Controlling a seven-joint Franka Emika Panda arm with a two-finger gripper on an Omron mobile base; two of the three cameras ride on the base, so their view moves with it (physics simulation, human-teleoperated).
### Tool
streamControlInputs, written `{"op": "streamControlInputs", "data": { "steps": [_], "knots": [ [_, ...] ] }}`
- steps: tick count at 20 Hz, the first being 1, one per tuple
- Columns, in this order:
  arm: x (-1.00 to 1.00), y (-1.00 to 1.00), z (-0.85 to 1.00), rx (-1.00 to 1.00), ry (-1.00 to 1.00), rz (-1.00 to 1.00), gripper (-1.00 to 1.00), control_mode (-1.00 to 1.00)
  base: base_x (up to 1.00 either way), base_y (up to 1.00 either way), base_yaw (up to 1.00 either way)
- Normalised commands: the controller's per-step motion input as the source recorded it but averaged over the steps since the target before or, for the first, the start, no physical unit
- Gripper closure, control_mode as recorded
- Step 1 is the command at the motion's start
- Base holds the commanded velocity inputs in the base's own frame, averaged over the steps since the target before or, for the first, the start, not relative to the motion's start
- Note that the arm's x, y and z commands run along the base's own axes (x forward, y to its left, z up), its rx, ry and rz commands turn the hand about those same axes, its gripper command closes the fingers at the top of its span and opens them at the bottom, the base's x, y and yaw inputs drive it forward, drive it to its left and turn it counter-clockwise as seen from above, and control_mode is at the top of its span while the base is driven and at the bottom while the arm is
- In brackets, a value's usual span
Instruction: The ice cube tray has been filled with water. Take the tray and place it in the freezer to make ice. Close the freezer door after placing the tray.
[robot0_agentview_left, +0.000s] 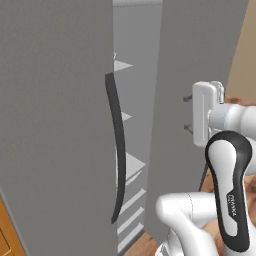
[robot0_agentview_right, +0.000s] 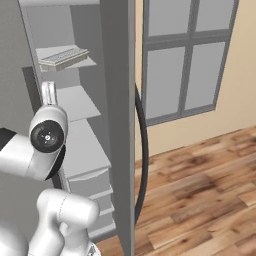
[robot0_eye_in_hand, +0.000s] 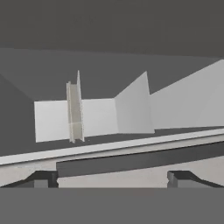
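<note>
- The ice cube tray (robot0_agentview_right: 64, 56) lies on a high shelf inside the freezer (robot0_agentview_right: 117, 100).
- My white arm (robot0_agentview_right: 40, 145) is below it.

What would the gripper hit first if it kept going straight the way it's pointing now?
Probably the freezer door edge, the grey bar lying just past the open gripper. Beyond it are the white shelves and the ice cube tray, though depth is unclear.

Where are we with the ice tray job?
Done: the ice cube tray lies on an upper shelf inside the freezer. In hand: nothing; the gripper is open and empty beside the freezer door. Left: the door stands open and needs closing.
</note>
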Motion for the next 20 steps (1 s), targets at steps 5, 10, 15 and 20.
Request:
{"op": "streamControlInputs", "data": {
  "steps": [5, 10, 15, 20],
  "knots": [
    [0.00, 0.00, 0.00, 0.00, 0.00, 0.00, -1.00, 1.00, -0.28, -0.04, 0.23],
    [0.00, 0.00, 0.00, 0.00, 0.00, 0.00, -1.00, 1.00, -0.02, 0.02, 0.29],
    [0.00, 0.00, 0.00, 0.00, 0.00, 0.00, -1.00, 1.00, -0.01, 0.02, 0.37],
    [0.00, 0.00, 0.00, 0.00, 0.00, 0.00, -1.00, 1.00, -0.25, 0.00, 0.37]
  ]
}}
